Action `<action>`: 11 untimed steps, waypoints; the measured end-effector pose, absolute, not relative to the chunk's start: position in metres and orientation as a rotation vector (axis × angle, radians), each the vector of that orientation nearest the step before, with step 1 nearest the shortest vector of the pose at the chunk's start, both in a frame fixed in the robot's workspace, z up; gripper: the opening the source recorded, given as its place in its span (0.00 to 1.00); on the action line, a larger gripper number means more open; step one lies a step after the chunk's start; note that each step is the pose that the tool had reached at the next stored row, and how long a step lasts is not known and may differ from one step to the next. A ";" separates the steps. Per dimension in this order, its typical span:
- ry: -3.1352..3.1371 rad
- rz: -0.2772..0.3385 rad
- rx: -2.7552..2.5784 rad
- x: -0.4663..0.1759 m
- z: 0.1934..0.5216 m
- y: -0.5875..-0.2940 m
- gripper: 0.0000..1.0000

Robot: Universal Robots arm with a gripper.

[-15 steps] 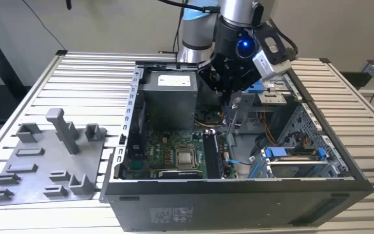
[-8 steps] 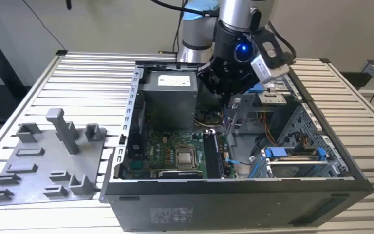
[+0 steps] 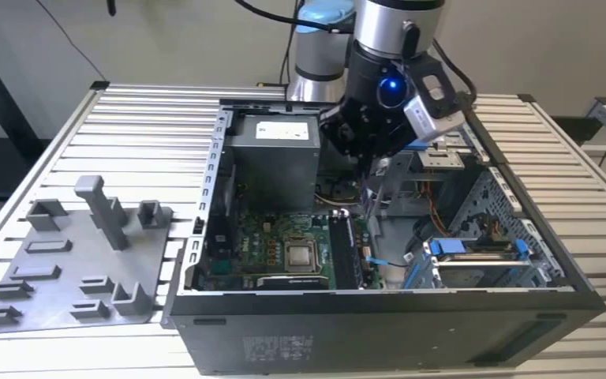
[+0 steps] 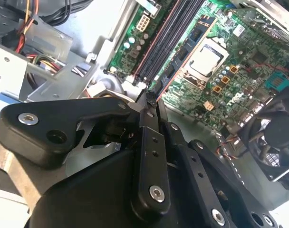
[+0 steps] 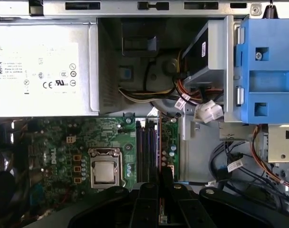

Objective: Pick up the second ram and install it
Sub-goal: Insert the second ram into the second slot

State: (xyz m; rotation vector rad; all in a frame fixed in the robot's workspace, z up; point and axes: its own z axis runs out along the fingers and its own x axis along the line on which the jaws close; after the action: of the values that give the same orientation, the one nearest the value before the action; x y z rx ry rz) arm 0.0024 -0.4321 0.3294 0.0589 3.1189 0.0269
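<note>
Fingers (image 4: 151, 156) of the gripper (image 3: 369, 175) are drawn in close together, clamped on the ram (image 5: 162, 214). The ram shows in the first wrist view as a thin green sliver, seen edge-on between them. The gripper (image 5: 159, 183) hangs inside the open case (image 3: 387, 324), just above the motherboard. In the second wrist view the gripper (image 4: 148, 102) tapers to a narrow tip with something small and dark poking out of it; what that piece is I cannot tell.

Straight beyond the fingertips run the long black slots (image 5: 147, 149), lying lengthwise away from the tip (image 4: 170, 33). Whether the ram touches a slot cannot be told. Just to one side of the slots, a little off from the fingers, sits the square silver processor (image 5: 105, 172), which also shows in the second wrist view (image 4: 206, 59) and the exterior view (image 3: 301, 254).

Farther past the slots from the fingers is the grey power supply (image 5: 40, 66), with a bundle of coloured wires beside it. On the other side of the fingers from the processor stands a blue clip (image 5: 265, 71) on the drive cage. A black fan (image 4: 273, 142) lies beyond the processor.

Well apart from the fingers, outside the case toward the exterior view's left, a grey tray (image 3: 72, 268) with a tall post (image 3: 103, 209) rests on the slatted counter (image 3: 145, 134).
</note>
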 end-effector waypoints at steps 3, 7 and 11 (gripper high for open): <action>3.119 0.027 0.066 0.002 0.327 -0.432 0.14; 3.119 0.027 0.070 0.002 0.324 -0.432 0.14; 3.119 0.027 0.070 0.002 0.320 -0.432 0.14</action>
State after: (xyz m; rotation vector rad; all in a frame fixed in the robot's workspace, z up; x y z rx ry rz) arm 0.0024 -0.4321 0.3203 0.0698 3.1186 0.0268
